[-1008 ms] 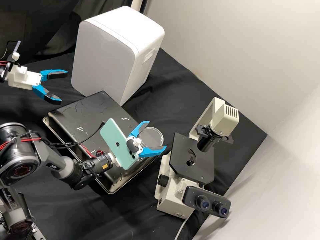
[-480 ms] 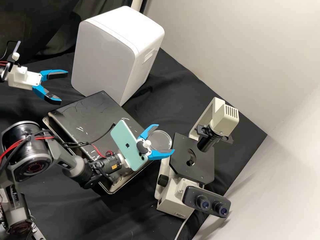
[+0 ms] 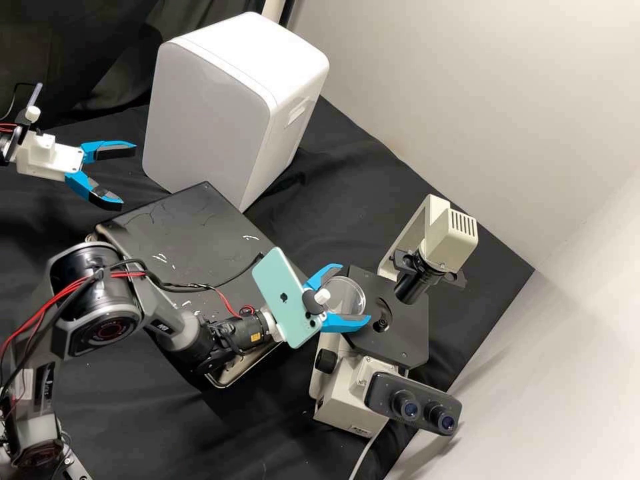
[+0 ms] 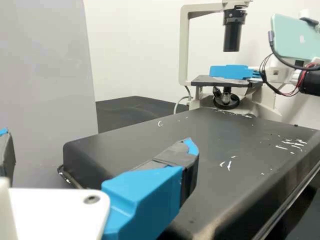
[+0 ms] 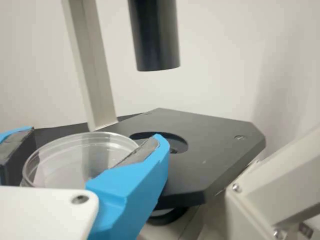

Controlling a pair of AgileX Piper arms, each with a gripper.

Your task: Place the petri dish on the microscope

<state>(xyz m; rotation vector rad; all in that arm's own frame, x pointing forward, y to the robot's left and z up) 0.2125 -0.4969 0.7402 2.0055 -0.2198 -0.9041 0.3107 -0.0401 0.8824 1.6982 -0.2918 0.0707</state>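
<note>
Grip: we see the right gripper [image 3: 351, 297] closed across the petri dish [image 3: 343, 292], held level at the near edge of the microscope [image 3: 347, 393] stage [image 3: 400, 333], presumably for flat set-down; left gripper [image 3: 123, 171] hangs open, well apart.

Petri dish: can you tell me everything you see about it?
The petri dish is round, shallow and see-through, like clear plastic, and looks empty. The right gripper holds it level, one blue finger on each side of its rim. It is at the edge of the microscope's black stage, short of the round hole.
</note>
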